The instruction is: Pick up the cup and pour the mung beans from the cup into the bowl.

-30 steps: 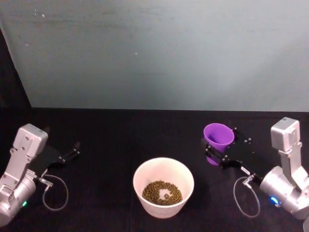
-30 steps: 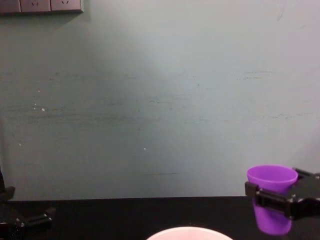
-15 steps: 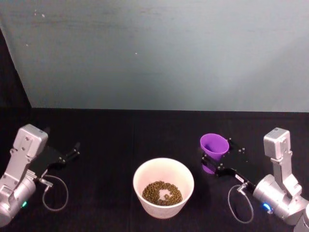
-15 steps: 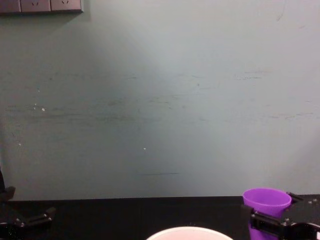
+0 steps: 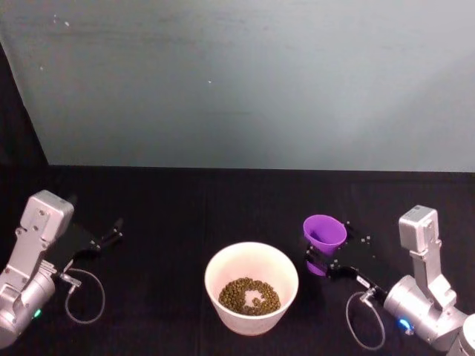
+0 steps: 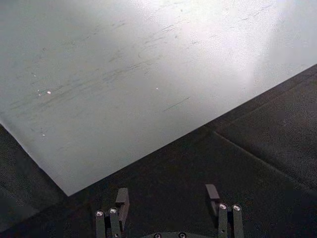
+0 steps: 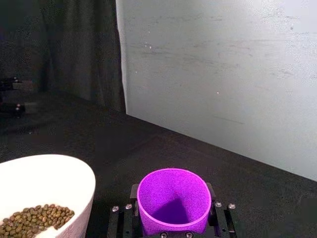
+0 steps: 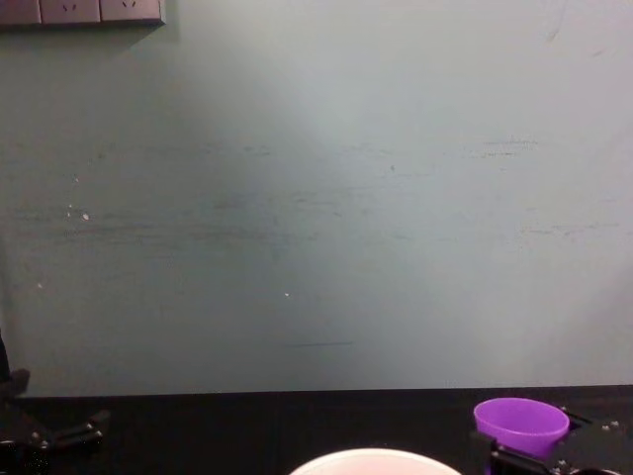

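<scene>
Just right of the bowl (image 5: 251,287), purple cup (image 5: 323,236) upright, clamped midway up its wall by right gripper (image 5: 324,261) jaws; light, smooth, likely slippery; left gripper (image 5: 111,234) jaws released, well left

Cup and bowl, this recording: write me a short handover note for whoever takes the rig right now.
Right gripper: shut on the purple cup, upright, empty inside, just right of the bowl and low over the table.
Left gripper: open, parked at the far left, holding nothing.
Done: the mung beans lie in the white bowl, so the pour looks complete.
Left: probably only to set the cup down and let go.
</scene>
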`<state>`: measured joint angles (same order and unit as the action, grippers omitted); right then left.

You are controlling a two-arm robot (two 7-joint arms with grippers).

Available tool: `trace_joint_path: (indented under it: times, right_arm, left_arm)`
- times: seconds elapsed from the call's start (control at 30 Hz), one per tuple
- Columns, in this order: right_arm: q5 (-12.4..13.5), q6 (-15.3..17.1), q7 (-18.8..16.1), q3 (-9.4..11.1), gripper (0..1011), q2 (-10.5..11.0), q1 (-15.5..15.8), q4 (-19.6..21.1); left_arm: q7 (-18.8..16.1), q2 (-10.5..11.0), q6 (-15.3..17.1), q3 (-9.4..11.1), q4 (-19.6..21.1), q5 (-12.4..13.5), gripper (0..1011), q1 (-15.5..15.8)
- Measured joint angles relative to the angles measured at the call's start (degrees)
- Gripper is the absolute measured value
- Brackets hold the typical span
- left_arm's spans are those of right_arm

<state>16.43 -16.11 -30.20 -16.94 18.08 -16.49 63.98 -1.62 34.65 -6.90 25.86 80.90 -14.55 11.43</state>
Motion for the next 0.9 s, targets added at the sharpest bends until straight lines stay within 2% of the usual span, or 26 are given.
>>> trace_joint_path:
  times: [0.3,0.6,0.9]
  right_arm:
    - [1.61,-1.16,-1.02,-0.02,747,-0.47,-0.56,-2.63]
    - [1.6,-1.2,-1.03,-0.01,751,-0.49,-0.58,-2.56]
    - [1.46,-1.2,-1.0,-0.03,966,-0.46,-0.55,-2.42]
  left_arm:
    - [0.0,0.0,0.0,0.0,0.0,0.0,1003,0.0]
    - [0.0,0.0,0.0,0.0,0.0,0.0,1003,0.0]
    - [0.0,0.0,0.0,0.0,0.0,0.0,1004,0.0]
